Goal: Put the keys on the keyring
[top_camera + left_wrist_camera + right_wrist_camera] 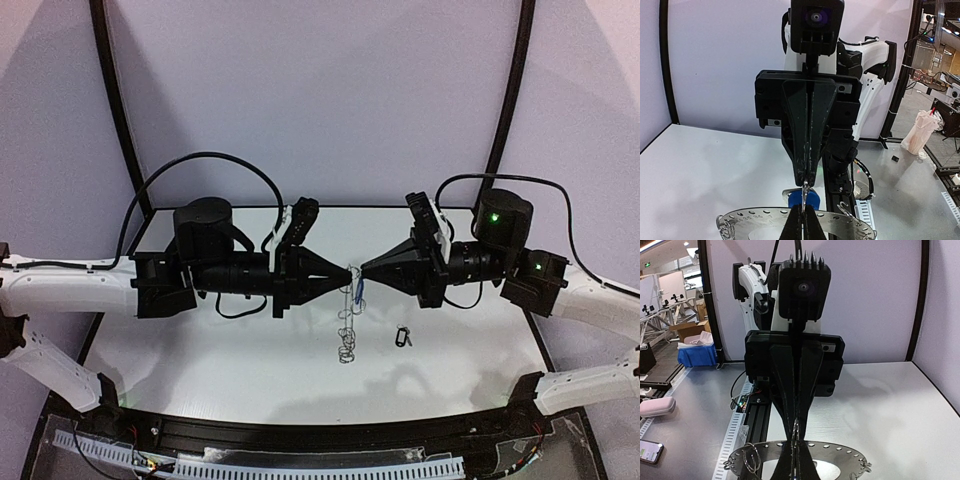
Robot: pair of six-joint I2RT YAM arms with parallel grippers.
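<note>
Over the middle of the white desk [200, 340] the two arms meet nose to nose, level with each other. The left gripper [345, 271] has its fingers pressed tight together, and so has the right gripper [365, 271]; their points all but touch. The keyring [750, 218] hangs from that meeting place. It is a flat grey plate pierced with small holes along its rim, and thin wire loops [751, 460] dangle from its edge. In the overhead view the loops trail down towards the desk, though I cannot tell whether the lowest one touches it. From the left wrist camera the left gripper's tips look closed on the ring's rim. A thin wire loop runs up from there to the right gripper's tips. Whether the right gripper is pinching that loop, the ring or a key, I cannot tell. The key with the blue tag [810, 201] sits just under the right gripper's points, close against the far side of the ring. The black-headed key [402, 337] lies alone on the desk, apart from the ring, on the right arm's side.
</note>
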